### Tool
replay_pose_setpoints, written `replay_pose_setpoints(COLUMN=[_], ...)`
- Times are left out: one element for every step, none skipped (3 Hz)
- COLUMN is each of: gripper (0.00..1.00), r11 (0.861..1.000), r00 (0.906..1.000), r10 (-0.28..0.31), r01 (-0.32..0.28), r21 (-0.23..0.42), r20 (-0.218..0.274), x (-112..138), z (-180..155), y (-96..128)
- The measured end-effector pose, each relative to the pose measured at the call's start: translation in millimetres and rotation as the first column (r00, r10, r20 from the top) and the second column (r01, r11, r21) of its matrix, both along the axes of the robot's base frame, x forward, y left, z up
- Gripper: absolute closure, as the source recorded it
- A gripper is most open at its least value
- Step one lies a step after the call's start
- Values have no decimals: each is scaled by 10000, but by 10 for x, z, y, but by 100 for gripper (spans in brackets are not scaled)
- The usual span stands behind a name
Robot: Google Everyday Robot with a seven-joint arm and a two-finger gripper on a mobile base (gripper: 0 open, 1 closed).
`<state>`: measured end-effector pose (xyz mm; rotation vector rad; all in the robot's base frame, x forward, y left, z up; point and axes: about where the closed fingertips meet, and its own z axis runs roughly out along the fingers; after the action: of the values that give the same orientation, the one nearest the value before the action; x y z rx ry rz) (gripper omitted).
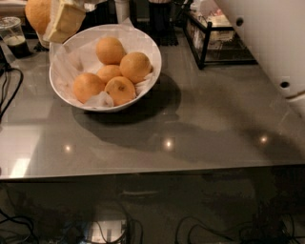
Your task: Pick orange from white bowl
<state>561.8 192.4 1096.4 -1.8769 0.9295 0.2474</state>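
- Orange, large, pale, dimpled, is clamped in my gripper's jaws, above-left of the shallow glossy white bowl.
- Squeeze firmly; rise straight, clear of its rim.

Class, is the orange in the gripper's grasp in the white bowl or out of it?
Out. The gripper, shut on the orange, holds it up beyond the bowl's left rim, apart from the oranges inside.

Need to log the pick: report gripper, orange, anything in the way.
Gripper top left, shut on orange. Orange held above left rim of white bowl. Nothing blocking; plastic cup stands close at far left.
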Motion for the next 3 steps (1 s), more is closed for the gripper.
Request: replay_pose_setpoints(gripper=[100,100,100], r11=[9895,9879,9823], r00=[9946,9945,9944], r10=[-408,-452,-835], r01=[270,304,711], r21=[1418,1524,1734], r20=[950,949,655], x=[-495,-543,-667], z=[445,451,393], y=[-269,-283,-477])
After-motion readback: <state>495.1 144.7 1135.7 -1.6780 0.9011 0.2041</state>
